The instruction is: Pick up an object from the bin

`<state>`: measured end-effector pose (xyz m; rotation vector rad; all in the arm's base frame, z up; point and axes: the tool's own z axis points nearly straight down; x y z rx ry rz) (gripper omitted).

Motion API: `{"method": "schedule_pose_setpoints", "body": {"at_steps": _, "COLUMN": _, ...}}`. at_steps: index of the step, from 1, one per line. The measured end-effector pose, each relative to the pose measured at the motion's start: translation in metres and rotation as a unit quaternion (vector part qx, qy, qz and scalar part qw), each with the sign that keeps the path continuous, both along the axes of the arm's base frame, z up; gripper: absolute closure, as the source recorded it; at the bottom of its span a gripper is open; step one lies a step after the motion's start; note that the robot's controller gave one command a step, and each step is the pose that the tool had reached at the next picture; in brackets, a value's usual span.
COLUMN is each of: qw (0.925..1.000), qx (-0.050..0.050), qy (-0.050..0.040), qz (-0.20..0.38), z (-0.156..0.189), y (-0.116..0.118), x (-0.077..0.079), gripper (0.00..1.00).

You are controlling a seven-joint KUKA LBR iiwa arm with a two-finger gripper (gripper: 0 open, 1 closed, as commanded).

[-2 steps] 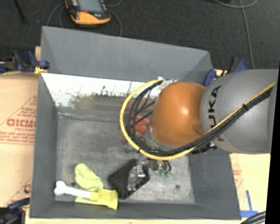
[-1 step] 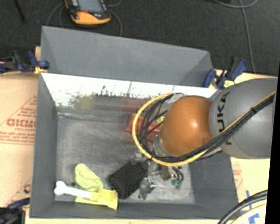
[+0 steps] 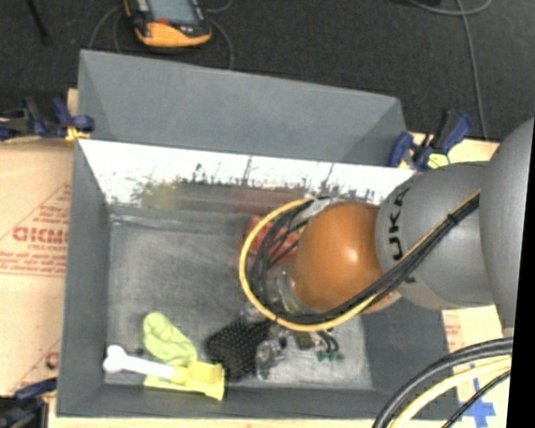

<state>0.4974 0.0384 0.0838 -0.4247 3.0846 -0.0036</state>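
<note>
The grey bin (image 3: 150, 263) is being occupied at its front by a black mesh object (image 3: 234, 346). The gripper (image 3: 271, 346) beside it is being largely hidden by the orange cover (image 3: 334, 257); its opening cannot be told.

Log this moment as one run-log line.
arm: reaching in from right | gripper: low by black mesh piece, bin front centre | nearby: yellow-green crumpled thing, white-and-yellow handled tool, front left
</note>
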Motion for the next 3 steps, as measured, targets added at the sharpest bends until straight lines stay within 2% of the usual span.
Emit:
{"method": "schedule_pose_setpoints", "body": {"at_steps": 1, "qw": 1.0000, "qx": 0.000, "qy": 0.0001, "qz": 0.000, "z": 0.000, "y": 0.000, "x": 0.000, "gripper": 1.00}}
{"method": "schedule_pose_setpoints", "body": {"at_steps": 2, "qw": 0.9997, "qx": -0.001, "qy": 0.0025, "qz": 0.026, "z": 0.010, "y": -0.001, "x": 0.001, "gripper": 1.00}}
{"method": "schedule_pose_setpoints", "body": {"at_steps": 3, "qw": 0.9973, "qx": -0.002, "qy": 0.0129, "qz": 0.072, "z": 0.037, "y": 0.007, "x": -0.003, "gripper": 1.00}}
